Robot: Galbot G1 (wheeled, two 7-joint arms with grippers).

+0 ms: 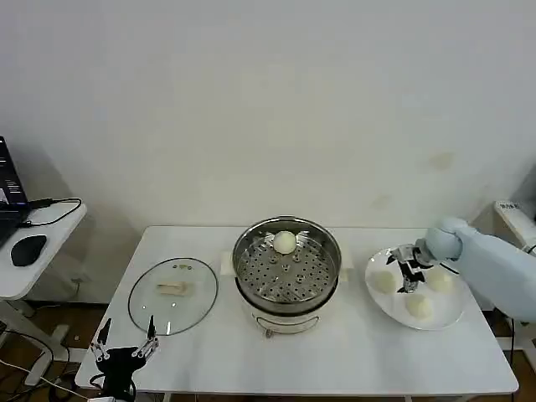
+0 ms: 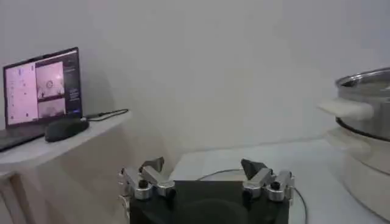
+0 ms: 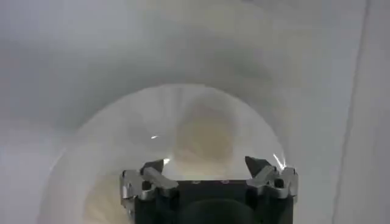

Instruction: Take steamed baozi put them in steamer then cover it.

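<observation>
White buns lie under right gripper, nearest at its 9 o'clock; jaws open. Left gripper idle, open, far.

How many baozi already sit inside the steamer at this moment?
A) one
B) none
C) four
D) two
A: a single baozi rests on the perforated tray of the steamer, toward its far side, while three more baozi lie on the plate under the open right tool.

baozi in steamer: one
baozi on plate: three
glass cover: one
grippers: two, left, right
</observation>
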